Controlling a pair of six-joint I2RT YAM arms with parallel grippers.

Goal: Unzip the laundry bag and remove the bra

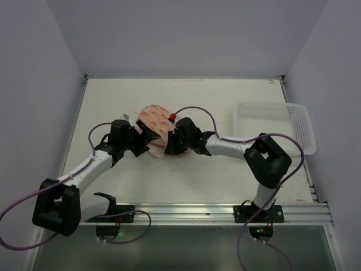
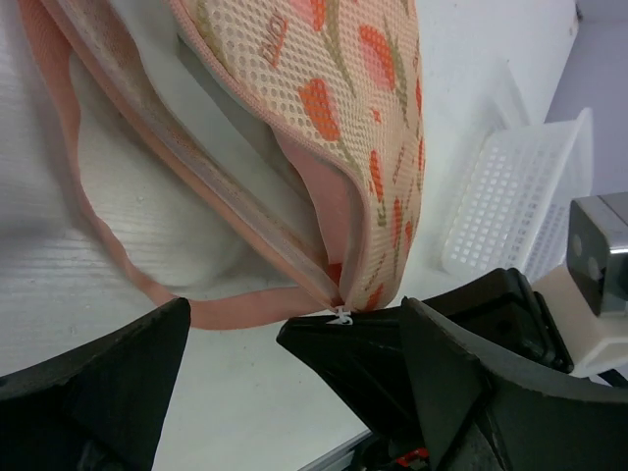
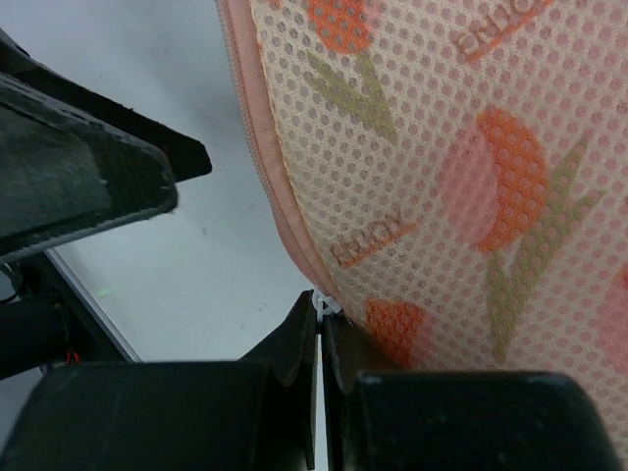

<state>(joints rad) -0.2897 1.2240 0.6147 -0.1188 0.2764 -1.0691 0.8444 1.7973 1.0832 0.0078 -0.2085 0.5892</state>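
Note:
The peach-pink laundry bag with orange and green print lies mid-table between both grippers. My right gripper is shut on the bag's small white zip pull at its near edge. In the left wrist view the zip gapes beside the pull, showing pink lining. My left gripper is open, its fingers wide apart on either side of the bag's pink loop and the right gripper's tips. The bra is hidden.
A white plastic lattice basket stands at the right of the table and also shows in the left wrist view. The metal rail with the arm bases runs along the near edge. Walls close in the back and sides.

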